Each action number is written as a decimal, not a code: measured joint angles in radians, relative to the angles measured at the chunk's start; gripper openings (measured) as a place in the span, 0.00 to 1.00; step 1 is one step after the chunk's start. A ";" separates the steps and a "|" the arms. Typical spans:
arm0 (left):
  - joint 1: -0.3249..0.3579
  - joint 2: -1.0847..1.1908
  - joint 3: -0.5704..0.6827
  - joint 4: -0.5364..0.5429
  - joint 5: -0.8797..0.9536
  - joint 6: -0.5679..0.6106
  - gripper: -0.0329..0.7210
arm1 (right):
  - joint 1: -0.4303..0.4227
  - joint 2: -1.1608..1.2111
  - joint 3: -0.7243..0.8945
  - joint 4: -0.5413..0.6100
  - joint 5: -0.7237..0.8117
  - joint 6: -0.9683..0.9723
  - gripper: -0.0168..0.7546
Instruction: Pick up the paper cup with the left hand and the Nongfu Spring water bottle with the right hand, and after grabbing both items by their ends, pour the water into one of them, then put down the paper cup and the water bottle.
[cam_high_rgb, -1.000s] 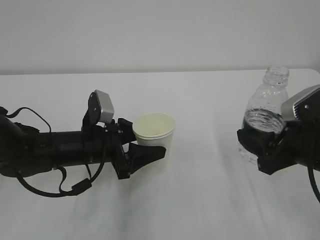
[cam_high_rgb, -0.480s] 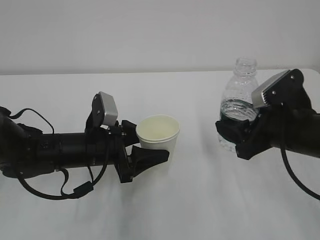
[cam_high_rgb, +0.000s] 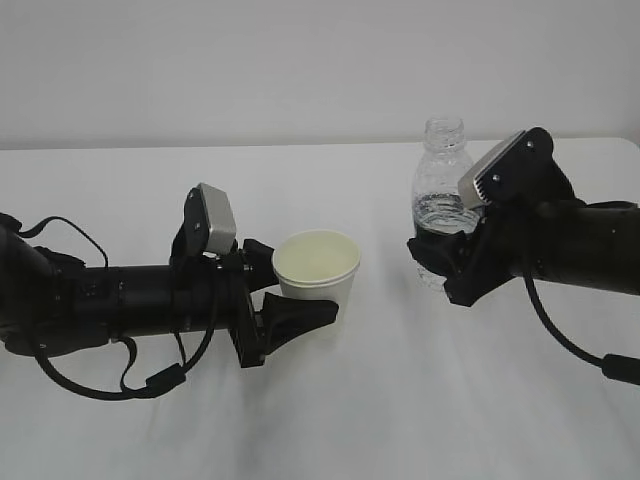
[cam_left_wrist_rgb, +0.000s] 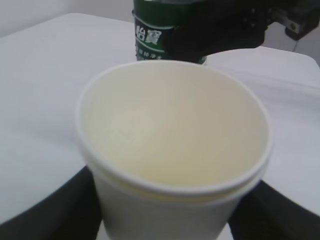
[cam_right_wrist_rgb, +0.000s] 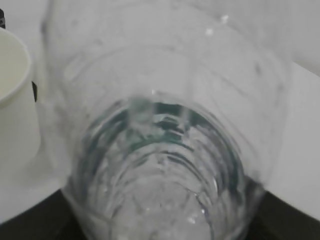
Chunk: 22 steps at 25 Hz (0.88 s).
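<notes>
My left hand (cam_high_rgb: 300, 286) is shut on the white paper cup (cam_high_rgb: 316, 264), holding it upright by its lower part. In the left wrist view the cup (cam_left_wrist_rgb: 175, 130) fills the frame, cream inside and holding nothing, with a black finger (cam_left_wrist_rgb: 47, 212) on each side. My right hand (cam_high_rgb: 438, 267) is shut on the lower body of the C'estbon water bottle (cam_high_rgb: 441, 185), upright and capless, just right of the cup. Water (cam_high_rgb: 438, 214) stands in it about halfway up. From the right wrist I look down along the ribbed bottle (cam_right_wrist_rgb: 165, 150), the cup's wall (cam_right_wrist_rgb: 12, 95) at left.
A white table (cam_high_rgb: 400, 400) runs under both arms, with a pale wall behind it. A black cable (cam_high_rgb: 100, 385) loops under the left arm, and another (cam_high_rgb: 570, 340) hangs below the right arm. The bottle's green label (cam_left_wrist_rgb: 152, 30) shows just beyond the cup's rim.
The right arm has carried the bottle leftward from the table's right edge to just beside the cup. The left arm shifted the cup slightly right, then held still.
</notes>
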 joint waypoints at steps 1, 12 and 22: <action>0.000 0.000 0.000 0.000 0.000 0.005 0.71 | 0.000 0.005 -0.007 -0.016 0.005 0.000 0.61; -0.007 0.000 0.000 0.000 0.000 0.015 0.71 | 0.000 0.017 -0.074 -0.147 0.024 -0.007 0.61; -0.035 0.000 0.000 0.000 0.000 0.017 0.71 | 0.000 0.017 -0.079 -0.174 0.031 -0.143 0.61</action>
